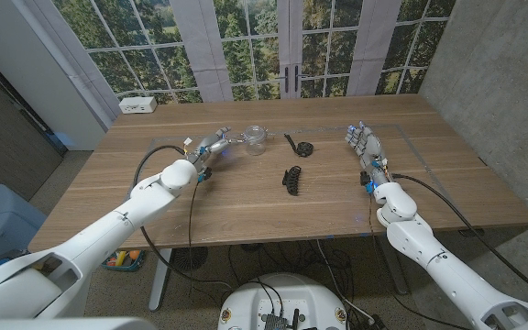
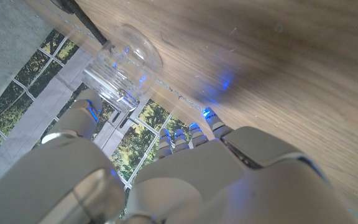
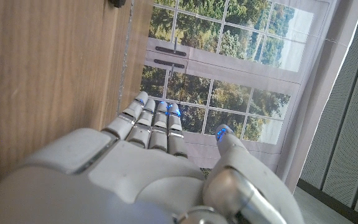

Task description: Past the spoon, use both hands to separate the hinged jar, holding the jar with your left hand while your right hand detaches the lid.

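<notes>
My left hand (image 1: 211, 147) nears the clear glass hinged jar (image 1: 256, 138) at upper centre, fingers apart, empty; right hand (image 1: 365, 144) waits with fingers straight. Next: grip the jar.

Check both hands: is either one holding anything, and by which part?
Left hand reaches the clear glass hinged jar, fingertips by its side; a closed grip cannot be told. Right hand holds nothing, fingers extended, apart from the jar.

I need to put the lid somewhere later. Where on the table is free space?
Bare wood lies between the black clip and the right hand, and along the near table edge. It is crowded around the jar, left hand and spoon.
</notes>
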